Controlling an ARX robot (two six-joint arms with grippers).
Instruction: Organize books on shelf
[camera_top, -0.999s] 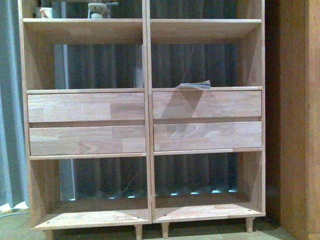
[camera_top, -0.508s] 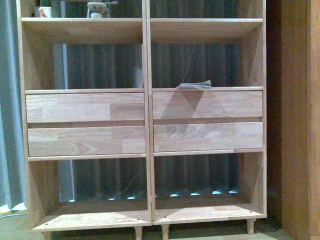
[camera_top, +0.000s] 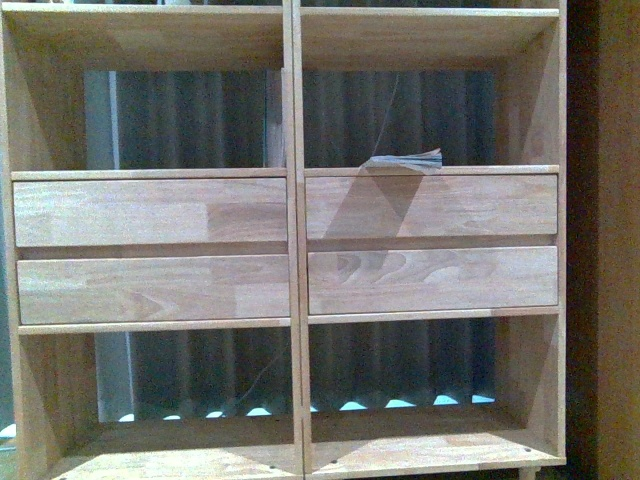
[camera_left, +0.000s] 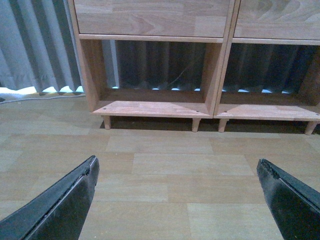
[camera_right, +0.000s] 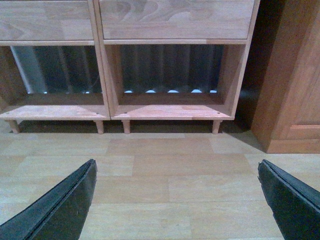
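Books (camera_top: 405, 161) are lying flat in the right-hand middle compartment of the shelf (camera_top: 294, 120), resting on the board just above the upper right drawer (camera_top: 430, 205), with one floppy edge curling up at the end away from the divider; from the front view they are showing only as a thin, pale sliver, so whether it is one volume or two is not clear, and no spine or colour is readable. Neither arm is showing in the front view. The left gripper (camera_left: 176, 161) is hanging low over the wooden floor (camera_left: 150, 145), its dark fingers (camera_left: 65, 205) spread wide with nothing between them, and it is facing the shelf's bottom left compartment. The right gripper (camera_right: 176, 162) is doing the same before the bottom right compartment, fingers equally far apart and empty. By the look of it, the work is sitting at the approach stage: nothing is being held and the books are not yet standing upright. The next move is probably calling for the right arm, being on the books' side, to be raised from floor level to the middle compartment and brought in level with the board, since so thin and limp a pile is likely needing a shallow pinch at its lifted edge.
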